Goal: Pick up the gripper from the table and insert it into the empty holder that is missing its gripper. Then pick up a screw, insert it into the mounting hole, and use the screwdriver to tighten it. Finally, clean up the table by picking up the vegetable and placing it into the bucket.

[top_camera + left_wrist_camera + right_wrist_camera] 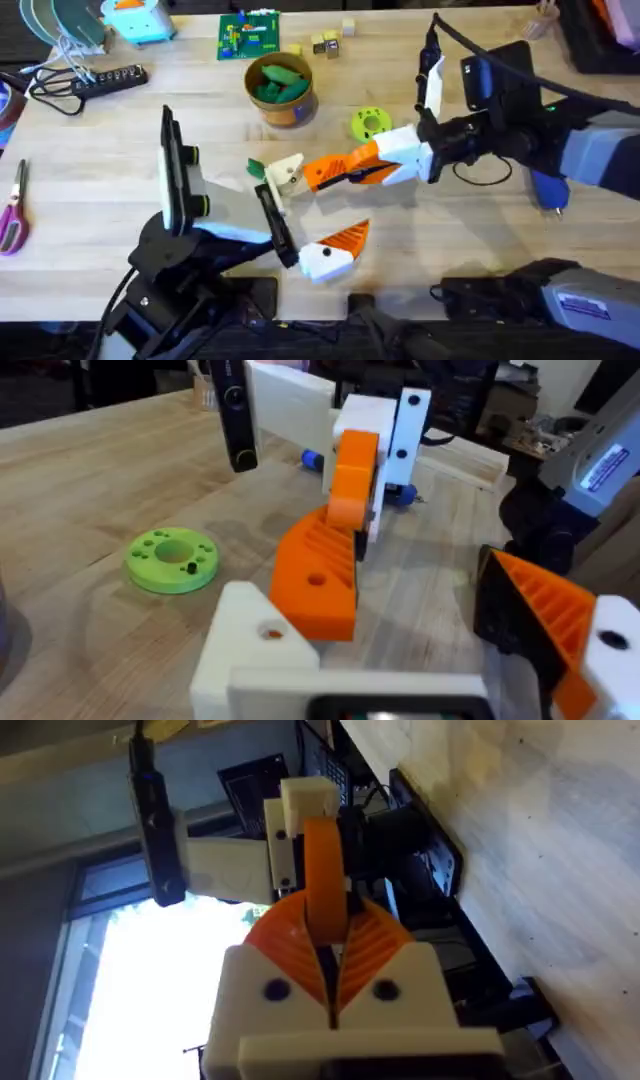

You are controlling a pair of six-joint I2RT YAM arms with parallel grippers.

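**One orange fingertip, pinched at the holder**

One gripper (pixel 340 170), a small orange wedge, sits pinched in the right gripper (pixel 325 955), whose jaws are nearly closed on it, beside the white holder (pixel 287 172) mid-table. It looks light, stiff and smooth (liable to twist); best held across its flat sides. The left gripper (pixel 335 248) is open and empty. One bucket (pixel 283 88), one screwdriver (pixel 548 188).

Left gripper (pixel 400 625) has its jaws spread wide, right gripper (pixel 350 500) is squeezing the orange gripper (pixel 318 575) between them. Lime-green disc (pixel 171 559) lies on the counter (pixel 80 470) nearby.
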